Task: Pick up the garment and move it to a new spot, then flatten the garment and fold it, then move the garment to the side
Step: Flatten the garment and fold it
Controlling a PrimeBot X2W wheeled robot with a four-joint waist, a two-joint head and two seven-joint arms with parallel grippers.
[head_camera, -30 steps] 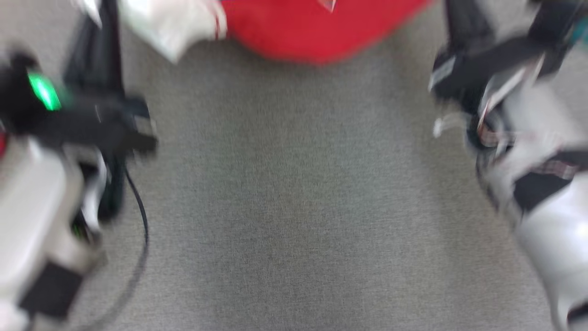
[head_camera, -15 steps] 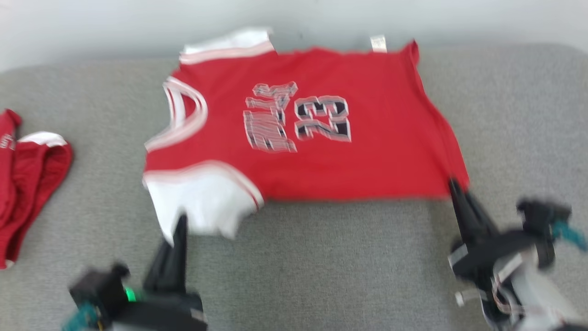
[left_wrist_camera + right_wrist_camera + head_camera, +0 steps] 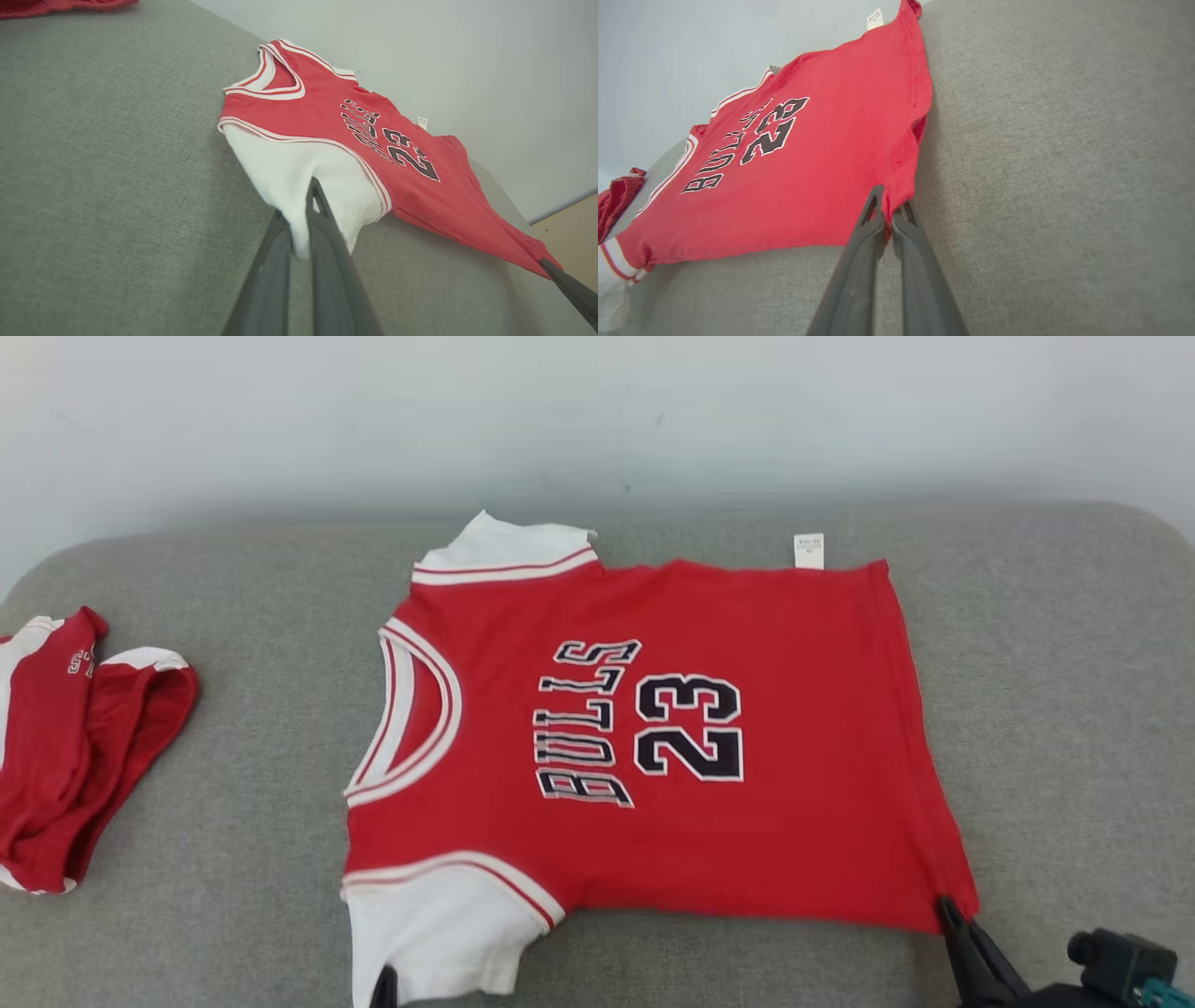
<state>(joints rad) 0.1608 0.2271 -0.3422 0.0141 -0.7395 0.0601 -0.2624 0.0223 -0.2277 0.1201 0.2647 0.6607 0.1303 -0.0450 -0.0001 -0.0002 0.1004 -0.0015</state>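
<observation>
Head camera now lifted off bare cloth: at the near edge of the grey fabric-covered table (image 3: pixel 1046 709), the left claw (image 3: pixel 299 210) stays clamped on the white sleeve (image 3: pixel 299 163) of the red-and-white fabric Bulls 23 jersey (image 3: pixel 794 709), spread flat mid-table. The right claw (image 3: pixel 891 200) stays pinched on its red hem corner (image 3: pixel 901 184). Flattening looks done; folding likely follows.

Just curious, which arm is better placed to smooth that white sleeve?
Likely the left: the left gripper pinches the white sleeve of the jersey, while the right gripper holds its red hem corner.

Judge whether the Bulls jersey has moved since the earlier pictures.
Yes, toward the robot: the Bulls jersey then reached the grey cushion's back edge; now grey shows beyond.
</observation>
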